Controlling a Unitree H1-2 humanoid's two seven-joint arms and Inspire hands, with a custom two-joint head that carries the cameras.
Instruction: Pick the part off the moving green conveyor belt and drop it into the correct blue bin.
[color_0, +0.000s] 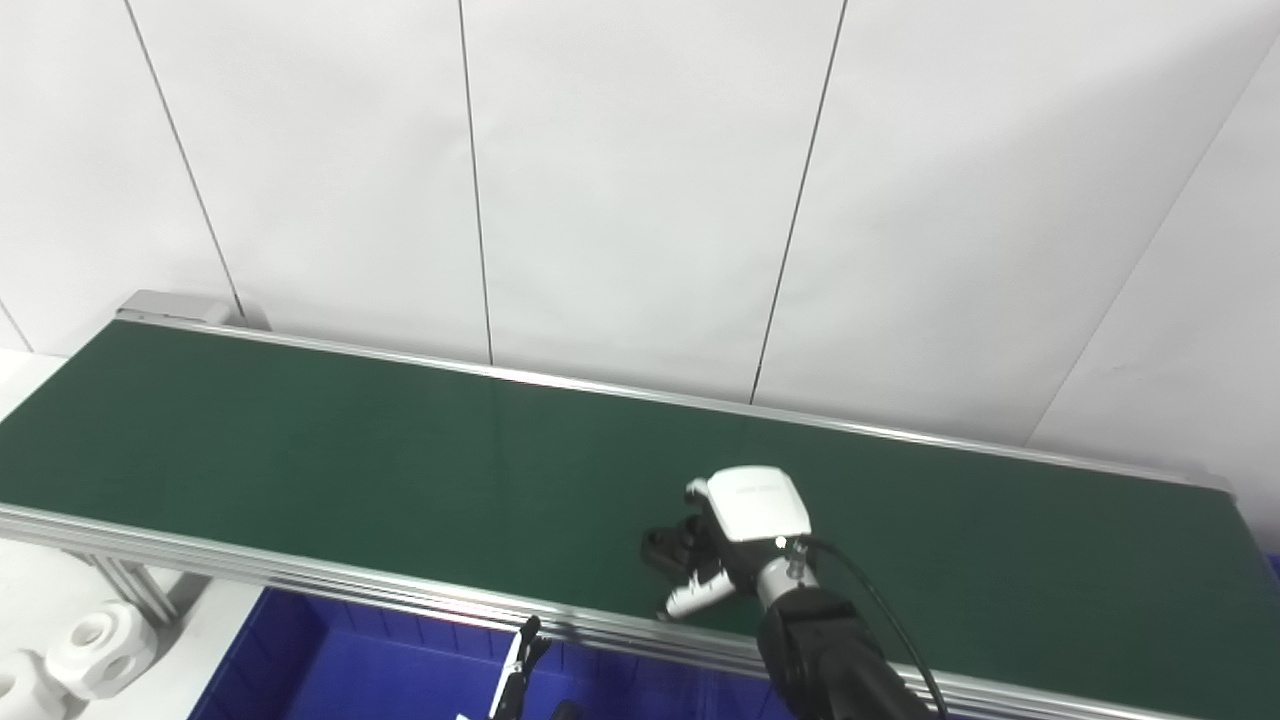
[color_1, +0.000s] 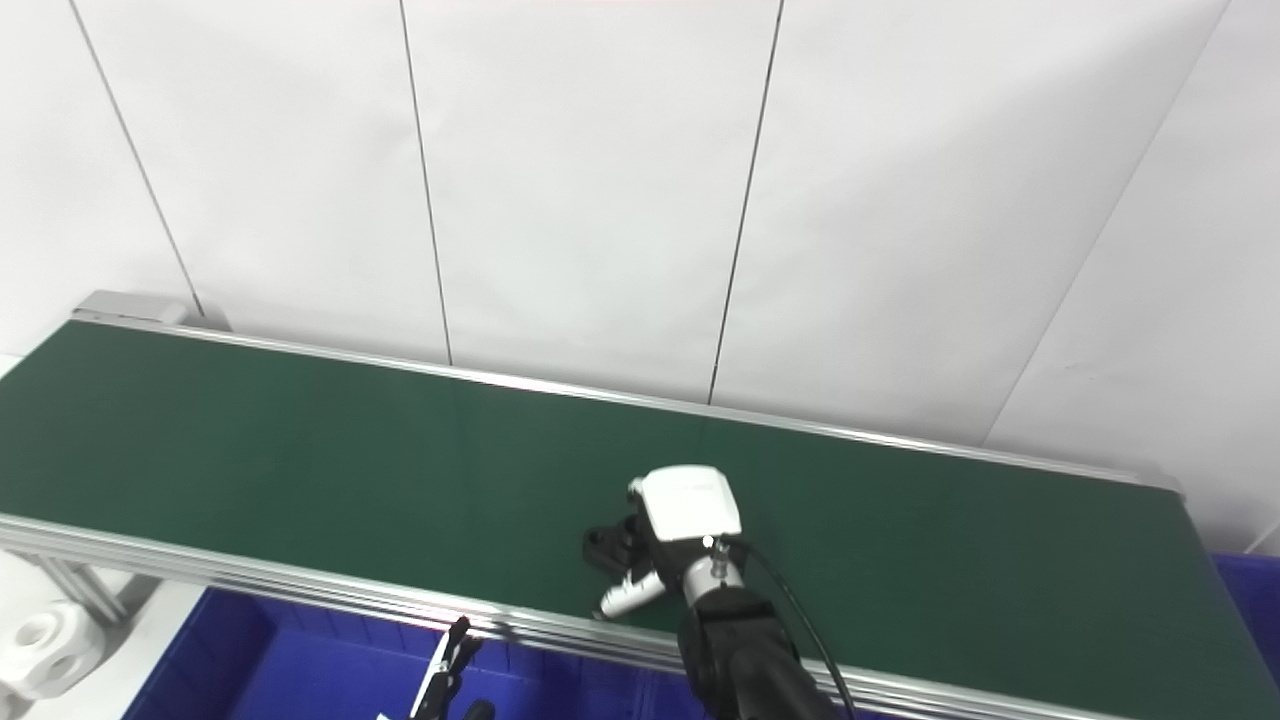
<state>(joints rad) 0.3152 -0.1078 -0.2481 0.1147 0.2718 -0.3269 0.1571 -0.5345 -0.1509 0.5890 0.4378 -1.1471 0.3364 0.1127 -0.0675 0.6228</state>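
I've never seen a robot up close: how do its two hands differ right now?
The right hand is fully in view over the green belt, fingers curled on a small black part. The left hand shows only thin dark fingertips at the bottom edge, over the blue bin, its grip unreadable. The right is white-backed; the left looks mostly black.

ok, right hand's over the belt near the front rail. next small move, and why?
Probably lift the right hand straight up off the green belt, then carry it back toward the blue bin below the front rail. Its fingers look curled around a small dark part resting low on the belt. Whether the grasp is firm is hard to tell, so lift gently.
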